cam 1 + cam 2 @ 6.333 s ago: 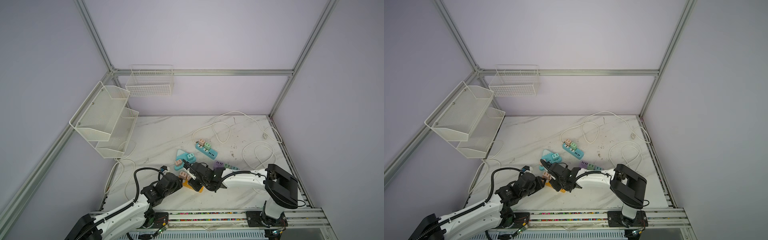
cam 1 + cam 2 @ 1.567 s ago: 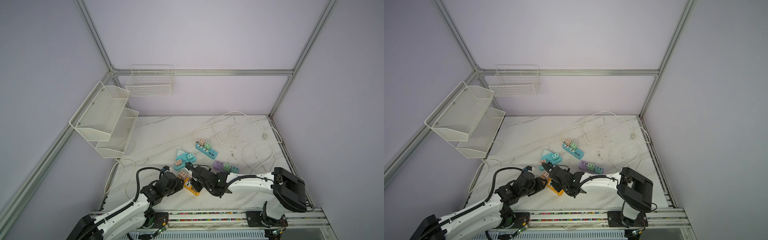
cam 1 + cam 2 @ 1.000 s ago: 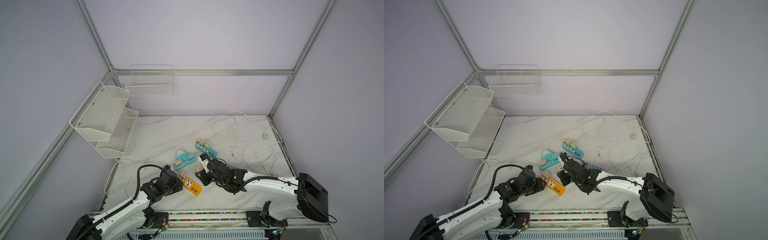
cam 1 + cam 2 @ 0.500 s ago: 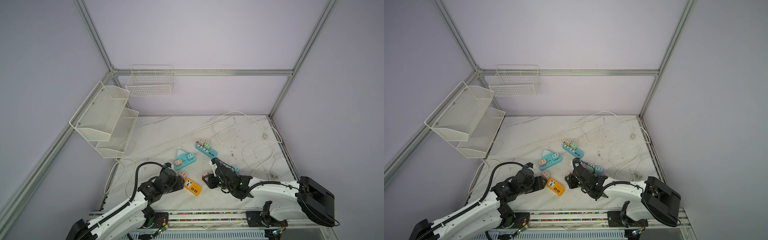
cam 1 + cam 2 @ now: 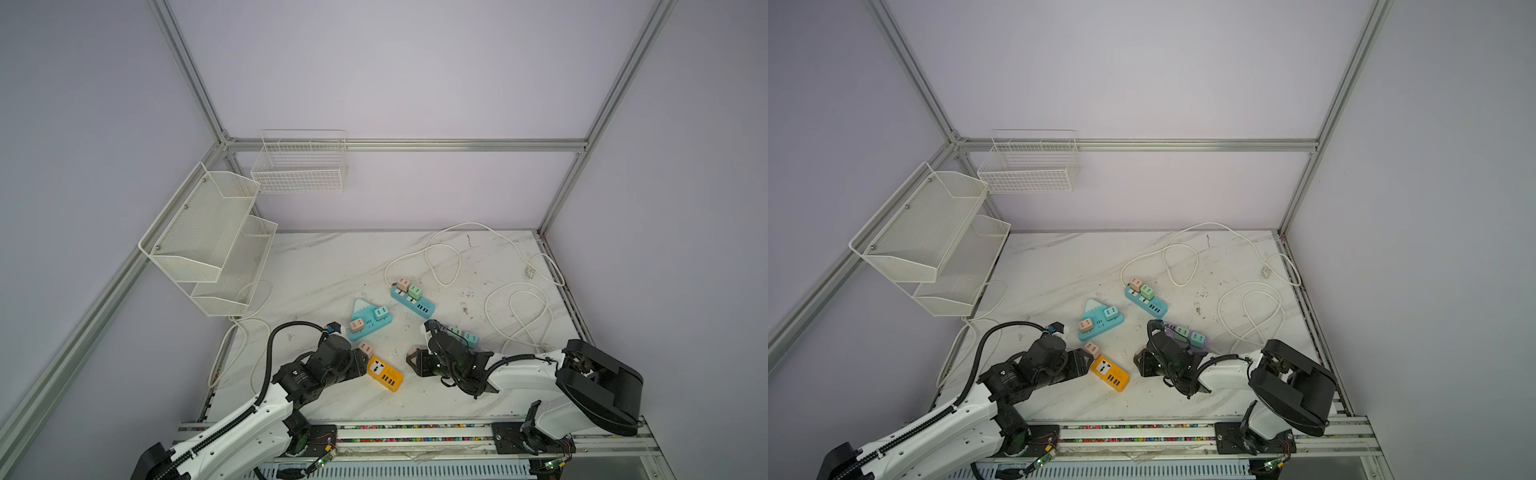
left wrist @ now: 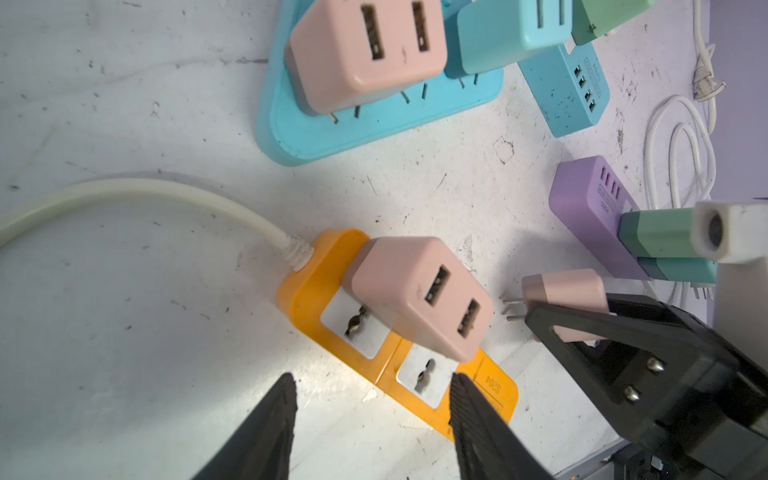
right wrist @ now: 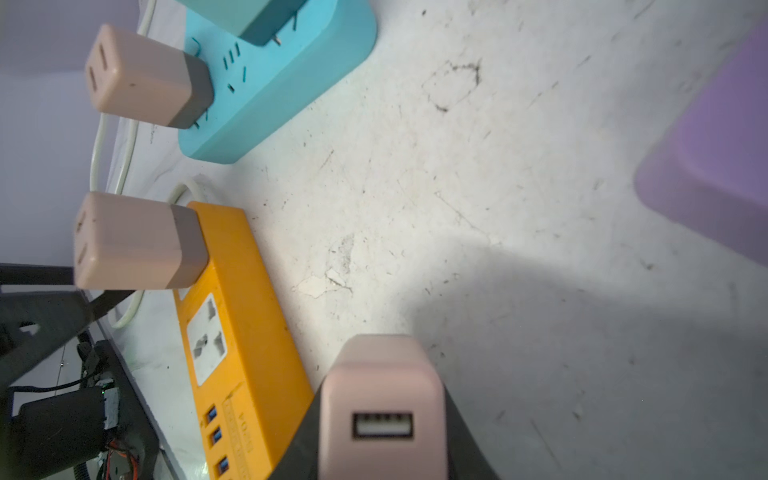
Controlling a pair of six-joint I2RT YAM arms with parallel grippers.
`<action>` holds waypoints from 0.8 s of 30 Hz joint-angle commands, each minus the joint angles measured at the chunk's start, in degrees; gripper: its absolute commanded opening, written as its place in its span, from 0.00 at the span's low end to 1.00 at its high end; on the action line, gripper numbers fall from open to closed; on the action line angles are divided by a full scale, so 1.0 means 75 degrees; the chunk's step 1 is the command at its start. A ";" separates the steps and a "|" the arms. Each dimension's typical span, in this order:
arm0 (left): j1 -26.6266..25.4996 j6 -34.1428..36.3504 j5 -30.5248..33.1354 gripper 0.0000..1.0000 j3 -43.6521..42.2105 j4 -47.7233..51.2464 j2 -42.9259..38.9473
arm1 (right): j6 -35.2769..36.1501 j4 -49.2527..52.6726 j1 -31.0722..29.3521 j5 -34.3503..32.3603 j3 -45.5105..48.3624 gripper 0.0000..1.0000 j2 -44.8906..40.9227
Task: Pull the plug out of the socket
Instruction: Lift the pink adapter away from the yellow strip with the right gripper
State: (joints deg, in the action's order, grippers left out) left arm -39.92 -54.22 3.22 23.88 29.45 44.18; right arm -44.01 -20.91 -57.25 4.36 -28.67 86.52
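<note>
Pull looks done — right gripper (image 7: 382, 440) clamped on pink plug (image 6: 565, 293), prongs free, low near the worktop's (image 5: 332, 266) front edge, beside orange strip (image 5: 384, 372). My left gripper (image 6: 372, 386) gapes over the strip. Next — set plug down gently, I'd judge.

Matt plastic plug (image 7: 382, 399) and strip (image 7: 245, 332), scuffed marbled table (image 7: 457, 187).

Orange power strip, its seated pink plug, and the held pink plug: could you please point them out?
Orange power strip (image 5: 385, 374): a top view, top face.
Seated pink plug (image 6: 419, 295): left wrist view, ported face.
Held pink plug (image 7: 382, 382): right wrist view, above port.
</note>
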 commanded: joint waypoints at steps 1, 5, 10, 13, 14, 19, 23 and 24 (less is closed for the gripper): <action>-0.0020 0.0104 0.0141 0.60 0.0662 -0.0135 -0.0106 | -0.0129 -0.0401 0.0051 0.0119 -0.0206 0.22 0.0265; -0.0021 0.0159 0.0112 0.60 0.0715 -0.0039 -0.0105 | -0.0167 -0.0276 0.0174 0.0085 -0.0178 0.25 0.0233; -0.0021 0.0239 0.0179 0.63 0.0809 0.0013 -0.0197 | -0.0098 0.0034 0.0191 -0.0010 -0.0129 0.40 -0.0034; -0.0021 0.0278 0.0215 0.64 0.0842 0.0042 -0.0265 | -0.0147 0.0057 0.0189 -0.0037 -0.0023 0.48 -0.0191; -0.0021 0.0291 0.0215 0.64 0.0864 0.0077 -0.0303 | -0.0166 0.0068 0.0191 0.0000 -0.0022 0.51 -0.0241; -0.0019 0.0359 0.0294 0.64 0.0896 0.0184 -0.0511 | -0.0057 0.0477 0.0185 -0.0282 0.0016 0.60 -0.0576; -0.0021 0.0402 0.0349 0.64 0.1036 0.0218 -0.0581 | -0.0157 0.0798 0.0184 -0.0370 0.0125 0.67 -0.0962; -0.0021 0.0403 0.0364 0.64 0.1116 0.0253 -0.0583 | -0.0138 0.0964 0.0192 -0.0408 0.0088 0.68 -0.1003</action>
State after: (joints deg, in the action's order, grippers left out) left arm -39.92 -52.80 4.73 25.67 31.40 40.47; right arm -44.56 -17.50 -56.14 3.22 -28.64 80.84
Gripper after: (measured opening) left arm 0.642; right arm 0.670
